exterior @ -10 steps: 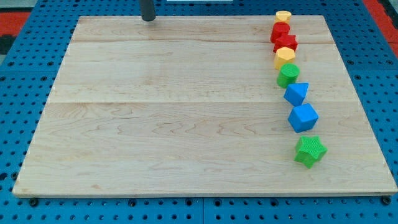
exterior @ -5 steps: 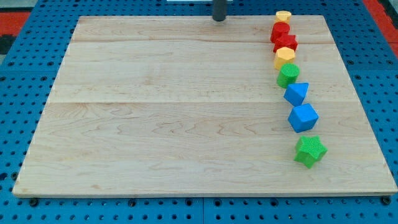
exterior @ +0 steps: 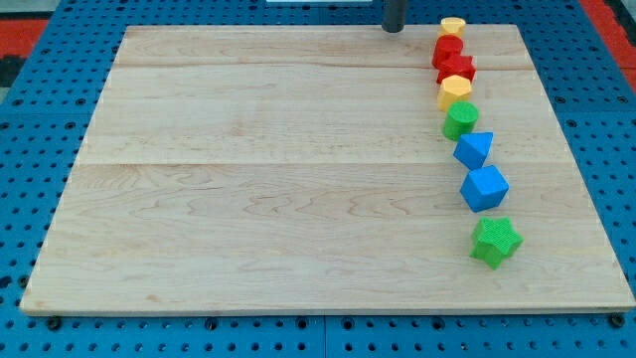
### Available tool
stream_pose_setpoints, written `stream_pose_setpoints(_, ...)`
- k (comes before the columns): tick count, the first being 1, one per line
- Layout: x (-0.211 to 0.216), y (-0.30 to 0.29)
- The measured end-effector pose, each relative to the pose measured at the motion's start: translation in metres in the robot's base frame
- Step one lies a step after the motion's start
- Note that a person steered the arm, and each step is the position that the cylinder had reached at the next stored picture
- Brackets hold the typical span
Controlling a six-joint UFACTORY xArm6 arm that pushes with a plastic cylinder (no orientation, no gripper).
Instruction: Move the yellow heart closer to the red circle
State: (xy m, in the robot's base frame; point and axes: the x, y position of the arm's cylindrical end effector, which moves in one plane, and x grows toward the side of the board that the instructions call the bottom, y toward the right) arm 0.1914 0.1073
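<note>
Several blocks stand in a column down the view's right side of the wooden board [exterior: 278,179]. From the top: a small yellow block [exterior: 453,25], a red rounded block [exterior: 446,49], a red star-like block [exterior: 458,69], and a yellow hexagonal block. The red star-like block sits between the red rounded block and this yellow block, and all three touch in a row. My tip [exterior: 394,30] is at the board's top edge, to the left of the top yellow block and apart from it.
Below the yellow hexagon come a green rounded block [exterior: 460,120], a blue block [exterior: 473,150], a larger blue block [exterior: 484,188] and a green star [exterior: 495,242]. A blue pegboard [exterior: 40,119] surrounds the board.
My tip has slid to the right along the board's top edge, from the view's upper left toward the block column. No block has moved.
</note>
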Motion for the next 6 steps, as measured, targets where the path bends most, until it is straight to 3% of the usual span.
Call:
stream_pose_setpoints(5,0.001,0.042)
stream_pose_setpoints(6,0.000,0.098)
